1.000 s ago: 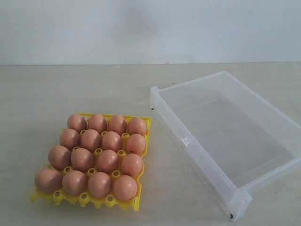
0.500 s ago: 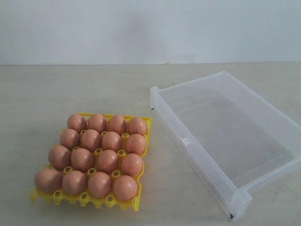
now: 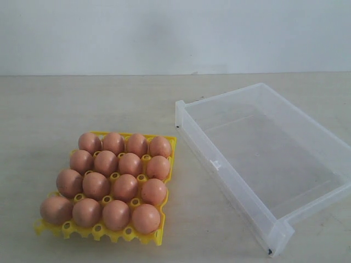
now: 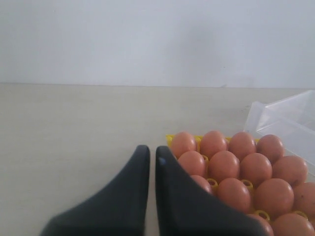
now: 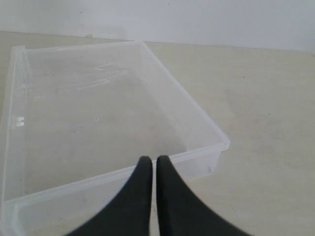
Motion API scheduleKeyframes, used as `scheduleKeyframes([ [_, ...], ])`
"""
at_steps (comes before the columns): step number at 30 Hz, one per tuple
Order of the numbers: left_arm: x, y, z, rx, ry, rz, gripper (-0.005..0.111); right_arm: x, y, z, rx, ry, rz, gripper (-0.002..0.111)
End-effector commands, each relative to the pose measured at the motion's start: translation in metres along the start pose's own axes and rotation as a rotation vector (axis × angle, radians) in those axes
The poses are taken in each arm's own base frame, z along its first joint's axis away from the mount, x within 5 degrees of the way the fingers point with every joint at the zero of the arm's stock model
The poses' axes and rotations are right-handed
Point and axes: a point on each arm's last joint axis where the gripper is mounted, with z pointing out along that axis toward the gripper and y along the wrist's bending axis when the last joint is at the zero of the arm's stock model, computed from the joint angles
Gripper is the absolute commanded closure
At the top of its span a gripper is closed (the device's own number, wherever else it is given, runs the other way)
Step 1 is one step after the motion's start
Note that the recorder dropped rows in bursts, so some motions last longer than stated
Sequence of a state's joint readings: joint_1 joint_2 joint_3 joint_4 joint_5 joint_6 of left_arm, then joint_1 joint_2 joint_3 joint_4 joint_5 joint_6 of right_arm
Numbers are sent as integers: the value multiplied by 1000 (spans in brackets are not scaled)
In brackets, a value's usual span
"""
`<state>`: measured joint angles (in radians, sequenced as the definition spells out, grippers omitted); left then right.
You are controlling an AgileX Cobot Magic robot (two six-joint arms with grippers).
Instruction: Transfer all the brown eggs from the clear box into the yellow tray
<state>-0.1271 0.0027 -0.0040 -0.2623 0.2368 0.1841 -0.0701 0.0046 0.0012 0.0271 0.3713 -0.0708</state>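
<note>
The yellow tray (image 3: 155, 236) lies at the front left of the table with several brown eggs (image 3: 125, 187) filling its cups. The clear box (image 3: 232, 184) stands to its right and holds no eggs. Neither arm shows in the exterior view. In the left wrist view my left gripper (image 4: 152, 150) is shut and holds nothing, beside the tray (image 4: 170, 138) and its eggs (image 4: 224, 165). In the right wrist view my right gripper (image 5: 152, 160) is shut and holds nothing, at the near wall of the clear box (image 5: 206, 133).
A pale table top (image 3: 66, 104) carries both containers, with a plain white wall (image 3: 164, 33) behind it.
</note>
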Motion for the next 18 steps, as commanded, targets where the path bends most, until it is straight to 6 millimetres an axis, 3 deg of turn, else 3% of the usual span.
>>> scheduleKeyframes([
  [1, 1, 0, 0, 4, -3, -10, 103, -2, 0, 0, -6, -21, 3, 108],
  [9, 1, 0, 0, 4, -3, -10, 103, -2, 0, 0, -6, -21, 5, 108],
  [14, 0, 14, -1, -247, -18, -30, 103, -2, 0, 0, -5, -21, 8, 108],
  [18, 11, 17, -2, -319, 114, 32, 103, -2, 0, 0, -5, -21, 9, 108],
])
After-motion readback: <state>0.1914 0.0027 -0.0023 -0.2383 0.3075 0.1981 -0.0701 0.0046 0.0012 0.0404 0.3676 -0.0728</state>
